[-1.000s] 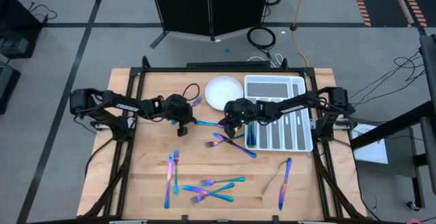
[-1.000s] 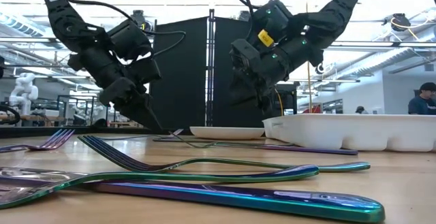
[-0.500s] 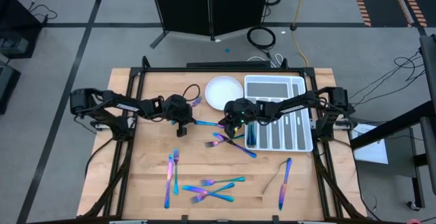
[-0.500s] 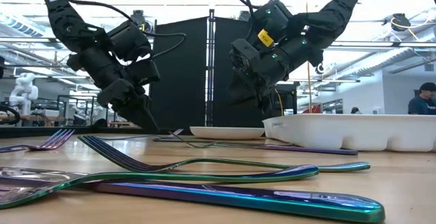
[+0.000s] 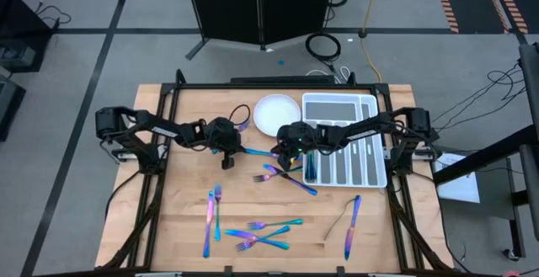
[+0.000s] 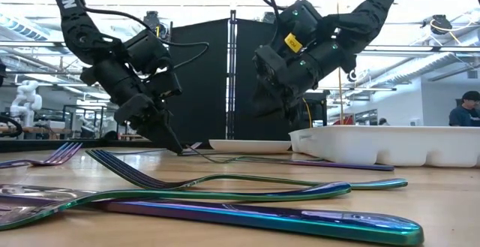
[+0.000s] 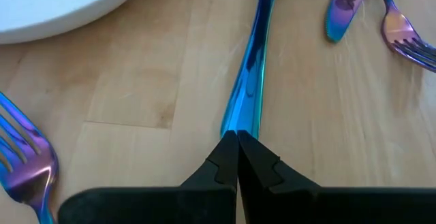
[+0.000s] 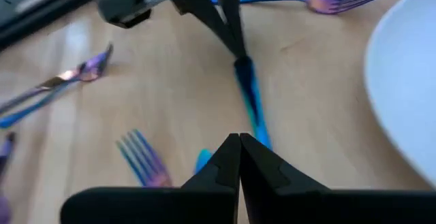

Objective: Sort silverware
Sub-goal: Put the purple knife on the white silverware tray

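A slim blue piece of silverware (image 5: pixel 258 152) lies flat on the wooden table between my two grippers, in front of the white plate (image 5: pixel 276 114). My left gripper (image 5: pixel 241 150) is shut, with its tips down at the piece's left end. My right gripper (image 5: pixel 279 152) is shut and hangs above the piece's other end, clear of the table in the low view (image 6: pixel 289 114). More forks and a knife (image 5: pixel 286 178) lie just nearer, and several pieces (image 5: pixel 257 231) lie by the near edge. The white cutlery tray (image 5: pixel 344 109) stands at the right. My left gripper sets its shut fingertips (image 8: pixel 238 55) on the end of the blue handle (image 7: pixel 240 118) that points to the table's left. The fingers slant down from the table's left, in line with the piece. The piece stays flat on the table.
A fork (image 7: pixel 28 157) lies close to my left gripper on its far side, near the plate. A knife (image 5: pixel 351 216) lies at the near right, and two pieces (image 5: pixel 211 214) at the near left. The tray holds several pieces.
My left gripper has sunk toward the table and tipped a little steeper, its shut tips coming down to the blue piece's left end. The silverware has not moved.
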